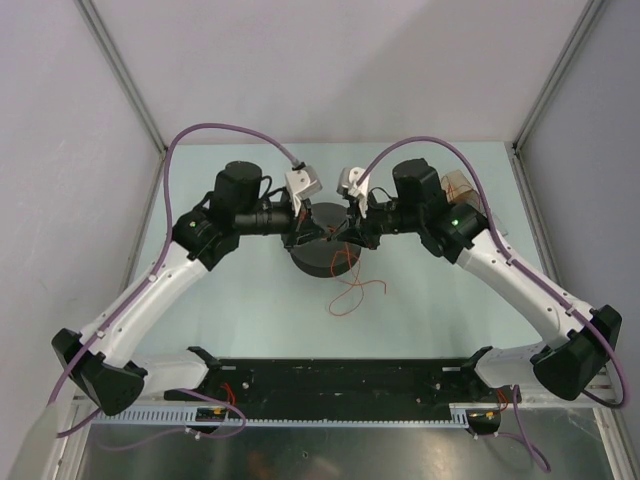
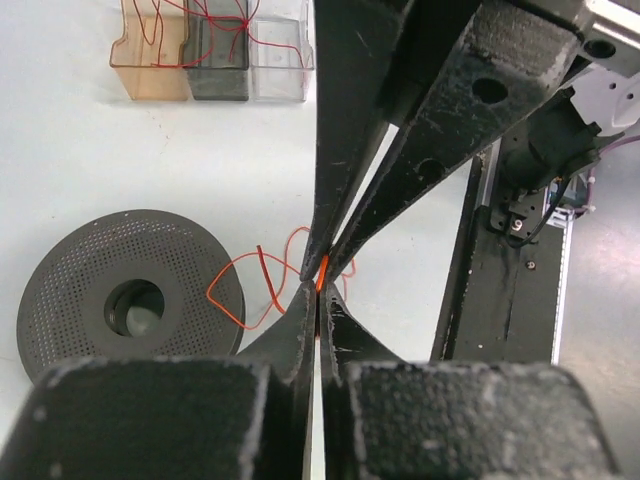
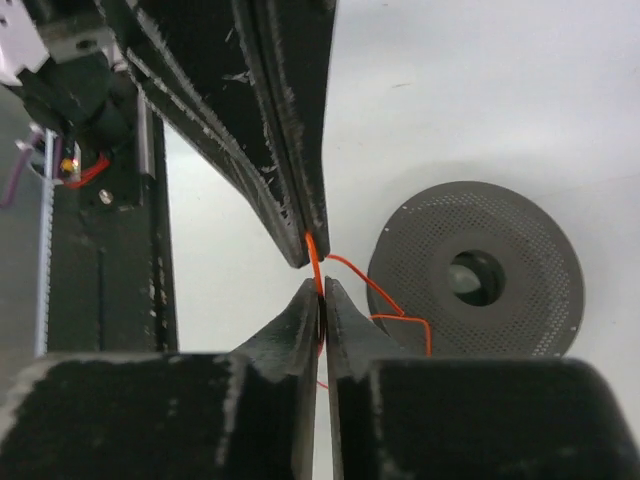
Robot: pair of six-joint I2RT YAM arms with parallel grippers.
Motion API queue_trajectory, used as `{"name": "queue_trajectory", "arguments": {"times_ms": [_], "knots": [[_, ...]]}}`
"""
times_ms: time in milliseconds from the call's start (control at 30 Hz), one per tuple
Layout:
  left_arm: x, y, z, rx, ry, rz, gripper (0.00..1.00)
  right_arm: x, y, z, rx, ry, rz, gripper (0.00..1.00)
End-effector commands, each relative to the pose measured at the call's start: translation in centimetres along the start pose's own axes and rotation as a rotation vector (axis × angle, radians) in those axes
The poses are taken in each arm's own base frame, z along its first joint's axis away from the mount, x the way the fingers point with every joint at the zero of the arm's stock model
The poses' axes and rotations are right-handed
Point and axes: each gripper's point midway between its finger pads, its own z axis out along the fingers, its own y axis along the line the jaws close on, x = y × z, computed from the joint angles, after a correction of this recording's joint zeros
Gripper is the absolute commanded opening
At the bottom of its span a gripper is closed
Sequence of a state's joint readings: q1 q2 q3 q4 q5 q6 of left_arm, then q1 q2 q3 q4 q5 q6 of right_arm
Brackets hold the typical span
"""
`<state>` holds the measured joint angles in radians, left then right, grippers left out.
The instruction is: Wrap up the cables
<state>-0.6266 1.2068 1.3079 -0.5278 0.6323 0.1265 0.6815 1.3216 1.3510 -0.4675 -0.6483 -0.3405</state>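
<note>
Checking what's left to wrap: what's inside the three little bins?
Thin red wires curl in the amber bin and the dark bin; one strand crosses into the clear bin. The bins' tops are cropped and the right gripper hides the clear bin's edge, so no count.

Top, left-wrist and right-wrist views: no text, number, brand or sign can be read. Any finer marking is too small to resolve.

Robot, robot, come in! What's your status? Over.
Left gripper and right gripper both shut on thin red-orange wire, tips nearly meeting. Loose wire curls lie beside dark perforated round spool. Nothing blocking.
</note>
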Motion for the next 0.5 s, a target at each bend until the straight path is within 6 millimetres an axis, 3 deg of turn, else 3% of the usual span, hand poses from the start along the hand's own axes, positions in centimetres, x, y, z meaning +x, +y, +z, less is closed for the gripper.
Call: {"name": "queue_trajectory", "arguments": {"times_ms": [0, 33, 133, 233, 333, 467], "knots": [[-1.9, -0.1, -0.7, 0.002, -0.030, 0.078, 0.05, -1.4, 0.1, -0.8, 0.009, -0.009, -0.070, 0.04], [-2.1, 0.2, -0.9, 0.007, -0.036, 0.064, 0.09, -1.5, 0.1, -0.9, 0.009, -0.015, -0.062, 0.02], [-3.1, 0.9, -2.5, 0.068, -0.080, -0.004, 0.41, -2.4, -1.2, -1.7, 0.024, -0.072, 0.039, 0.00], [-3.5, 1.8, -4.1, 0.070, -0.129, -0.013, 0.60, -3.5, -3.0, -2.8, 0.033, -0.153, 0.181, 0.00], [-3.5, 1.9, -4.9, 0.047, -0.209, 0.036, 0.70, -4.0, -3.9, -3.3, 0.006, -0.206, 0.301, 0.00], [-4.1, 1.5, -5.5, 0.002, -0.347, 0.118, 0.73, -4.3, -4.1, -3.4, -0.041, -0.255, 0.418, 0.00]]}}
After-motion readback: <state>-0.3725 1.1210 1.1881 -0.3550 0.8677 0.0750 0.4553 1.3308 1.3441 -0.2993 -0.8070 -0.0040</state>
